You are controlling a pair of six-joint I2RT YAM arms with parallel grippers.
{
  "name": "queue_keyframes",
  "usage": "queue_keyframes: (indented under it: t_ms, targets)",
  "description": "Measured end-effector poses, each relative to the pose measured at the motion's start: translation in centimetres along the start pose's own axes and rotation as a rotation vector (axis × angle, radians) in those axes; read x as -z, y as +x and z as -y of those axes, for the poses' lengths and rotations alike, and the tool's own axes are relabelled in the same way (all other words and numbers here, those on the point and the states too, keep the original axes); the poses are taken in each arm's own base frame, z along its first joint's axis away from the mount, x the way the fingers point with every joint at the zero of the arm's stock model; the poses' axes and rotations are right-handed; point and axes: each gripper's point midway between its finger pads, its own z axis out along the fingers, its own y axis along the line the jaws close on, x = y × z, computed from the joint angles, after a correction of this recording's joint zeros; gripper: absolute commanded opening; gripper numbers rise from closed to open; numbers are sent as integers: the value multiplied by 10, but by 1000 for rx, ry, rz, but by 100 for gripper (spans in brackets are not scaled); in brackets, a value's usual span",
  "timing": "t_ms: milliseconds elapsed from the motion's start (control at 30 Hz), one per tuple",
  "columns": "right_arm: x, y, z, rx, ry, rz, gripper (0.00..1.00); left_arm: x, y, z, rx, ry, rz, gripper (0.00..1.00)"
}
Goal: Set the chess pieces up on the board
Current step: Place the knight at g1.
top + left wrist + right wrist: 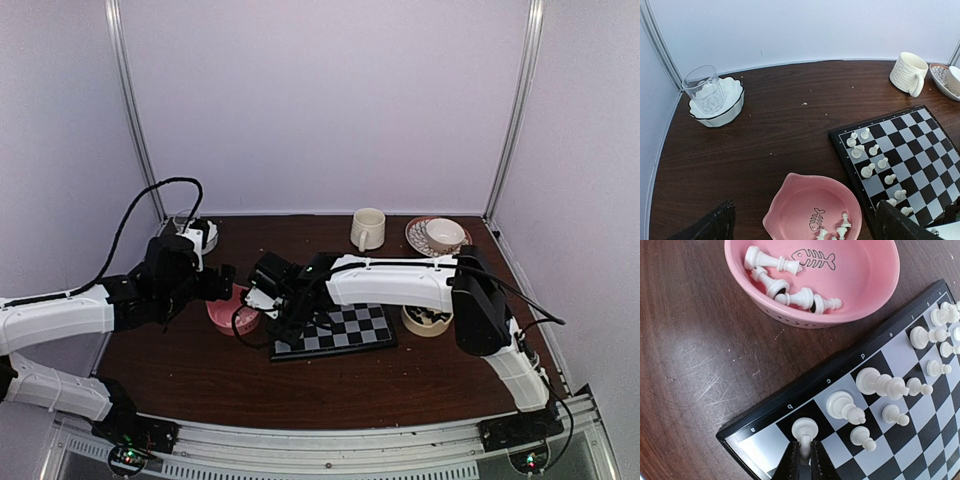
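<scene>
A: Right gripper (804, 449), what is the state pls?
B: Fingers are almost together and pinch the top of one white piece (805, 429). It stands on the dark square next to letter b, near a corner of the board (840, 372).
A: Other white pieces?
B: Two rows of white pieces (880, 384) stand along the same edge of the board. Four more lie on their sides in the pink bowl (870, 290), which is just beside the middle of that edge.
A: And left gripper (222, 284)?
B: Fingers are very wide, w/ nothing between them. It hangs over the pink bowl.
A: Anything else on the table?
B: Far left, a glass (705, 90) sits in a white bowl (732, 100). A cream mug (907, 72) stands beyond the board.
</scene>
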Motion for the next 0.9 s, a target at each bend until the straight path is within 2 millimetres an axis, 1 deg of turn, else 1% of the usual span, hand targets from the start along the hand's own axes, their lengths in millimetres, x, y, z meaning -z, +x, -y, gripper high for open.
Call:
queue_keyframes:
  t_ms: [367, 700, 800, 900]
  targets:
    - [-1, 1, 1, -2, 7, -4, 26, 0, 0, -2, 2, -5, 0, 98]
    - [-1, 0, 1, -7, 5, 0, 29, -1, 1, -3, 4, -10, -7, 98]
    - [4, 0, 0, -9, -3, 8, 30, -5, 9, -8, 10, -30, -43, 98]
    - [18, 3, 0, -12, -8, 21, 31, -11, 14, -12, 15, -59, -94, 98]
